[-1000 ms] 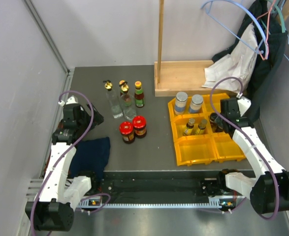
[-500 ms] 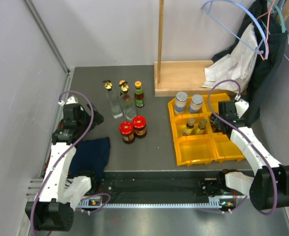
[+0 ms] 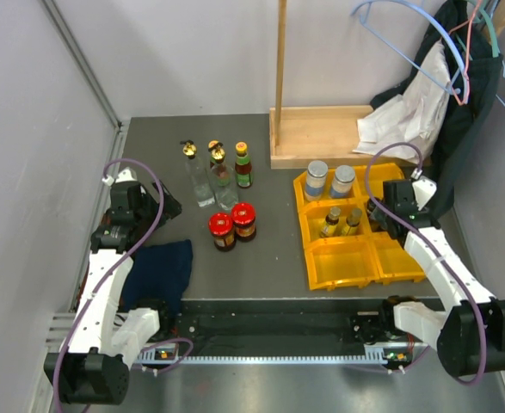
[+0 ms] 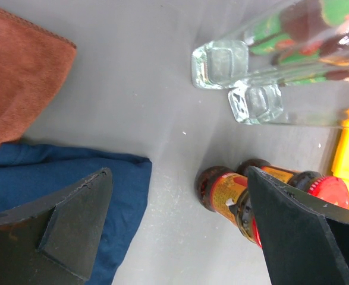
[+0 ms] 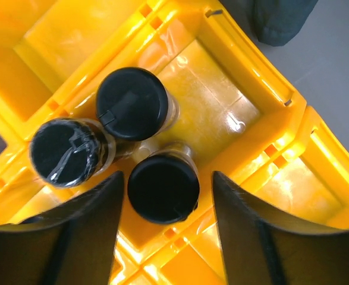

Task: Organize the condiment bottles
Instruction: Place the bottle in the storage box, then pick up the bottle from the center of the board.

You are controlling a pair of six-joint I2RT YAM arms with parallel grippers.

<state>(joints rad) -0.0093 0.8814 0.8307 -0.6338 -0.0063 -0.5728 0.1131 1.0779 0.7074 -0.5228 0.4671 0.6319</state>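
Two tall clear gold-stoppered bottles [image 3: 199, 176] and two small dark bottles [image 3: 243, 168] stand at the table's middle back. Two red-lidded jars [image 3: 233, 225] stand in front of them. The yellow bin [image 3: 342, 258] holds two silver-lidded jars [image 3: 329, 181] and two small dark bottles [image 3: 342, 221]. My right gripper [image 5: 168, 178] is open over the bin's right compartment, its jaws on either side of one black-capped bottle [image 5: 163, 189] of three. My left gripper [image 4: 179, 172] is open and empty above the table, left of the red-lidded jars [image 4: 228, 199].
A blue cloth [image 3: 162, 271] lies under the left arm and a brown cloth [image 4: 19, 71] beside it. A wooden stand [image 3: 321, 138] is at the back. Clothes and hangers [image 3: 441, 95] pile at the back right. Grey walls close in the left side.
The right wrist has shifted slightly over the bin's right compartment. The left arm and the bottles have not moved.
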